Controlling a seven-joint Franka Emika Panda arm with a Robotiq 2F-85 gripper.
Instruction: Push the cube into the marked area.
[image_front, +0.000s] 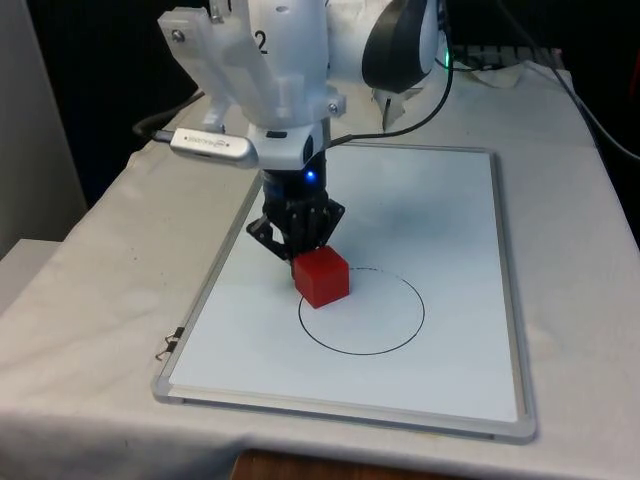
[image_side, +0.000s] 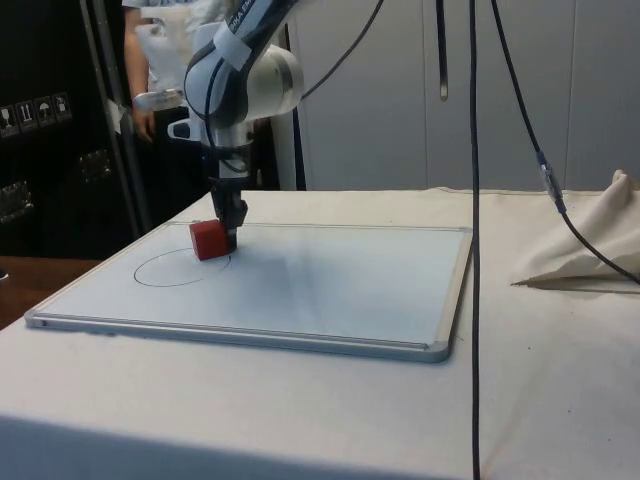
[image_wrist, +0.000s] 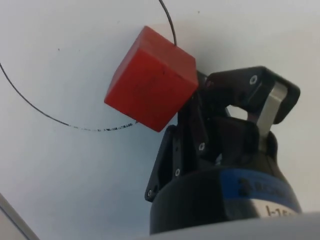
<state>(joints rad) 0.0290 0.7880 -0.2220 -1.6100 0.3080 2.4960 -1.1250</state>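
White cloth covers the table, and on it lies a whiteboard (image_front: 460, 300) bearing a thin drawn circle (image_front: 362, 311), the marked area. We read positions as on a clock face laid over the front view, twelve o'clock lying at the far end of the table.

The red cube (image_front: 321, 276) sits on the board at about ten o'clock on the circle's rim, straddling the line: in the wrist view the arc passes under the cube (image_wrist: 150, 78), so part of it lies inside and part outside. From the side view, the cube (image_side: 209, 239) likewise rests at the circle's edge nearest the arm.

The gripper (image_front: 297, 240) stands just beside the cube at its eleven o'clock side, pointing straight down from a near-vertical wrist, its tip low over the board. The wrist view shows the fingers (image_wrist: 200, 131) drawn together into one blunt tip that touches, or all but touches, the cube's rear face; they clasp nothing.

We judge the deciding relation to be this: the cube lies from the gripper towards four or five o'clock, and the circle's centre lies further along nearly the same line. A push in that direction should carry the cube fully inside. Contact near a corner could turn the cube.
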